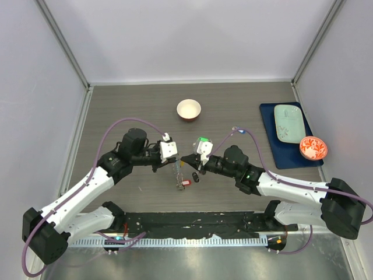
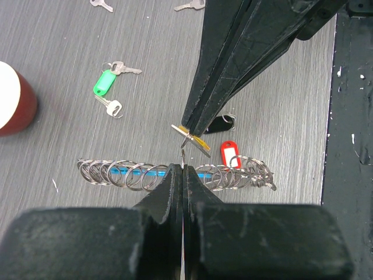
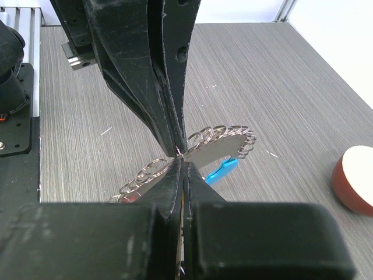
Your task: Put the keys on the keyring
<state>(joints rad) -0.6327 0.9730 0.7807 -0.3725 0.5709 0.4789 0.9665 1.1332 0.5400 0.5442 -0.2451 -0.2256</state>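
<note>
Step in hand: threading.
- Left gripper pinched fully shut on keyring mid-chain, lower centre of left wrist view. Blue tag sits among loops.
- Right gripper clamped on what looks like yellow-tagged key, just above ring, tips nearly meeting.
- Next move probably calls for fine alignment of key hole onto wire. Wire end too thin to make out.
- Room tight: red-tagged key and black-tagged key just beside ring at right.
- Green-tagged key upper left and bowl at left edge, well apart.
- Dark rail bounds right edge.
</note>
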